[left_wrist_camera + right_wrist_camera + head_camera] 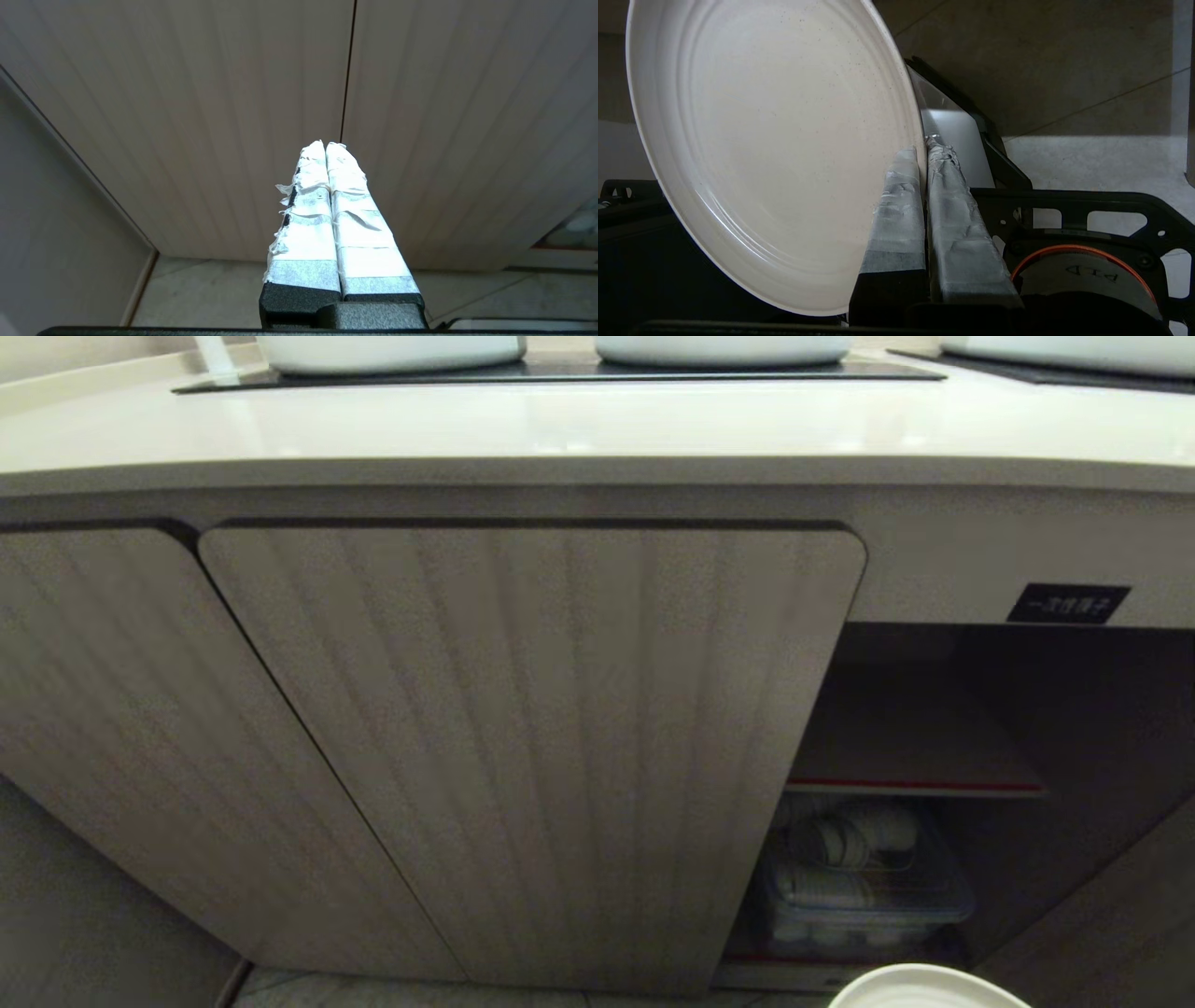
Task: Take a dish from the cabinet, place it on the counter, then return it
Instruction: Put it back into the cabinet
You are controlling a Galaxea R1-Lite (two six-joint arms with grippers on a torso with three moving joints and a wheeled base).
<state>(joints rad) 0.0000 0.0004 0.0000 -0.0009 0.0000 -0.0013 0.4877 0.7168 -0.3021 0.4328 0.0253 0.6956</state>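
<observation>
Right gripper [924, 149]: jaws clamped on rim of the dish [775, 149]; dish edge shows at 5 o'clock in head view, below the cabinet [532, 747] opening. Left gripper [325, 145]: jaws together, empty, facing cabinet doors. Counter [597, 429] at 12 o'clock.

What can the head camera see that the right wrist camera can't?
Only the head view shows the counter with its black glass panel, the closed ribbed cabinet doors, the black label, and the open compartment with a red-edged shelf above a clear box of white dishes. Only the right wrist view shows the right gripper shut on the plate's rim, the plate's whole face, and the robot's dark base on the floor. Both share the plate; the head view catches only its edge.
</observation>
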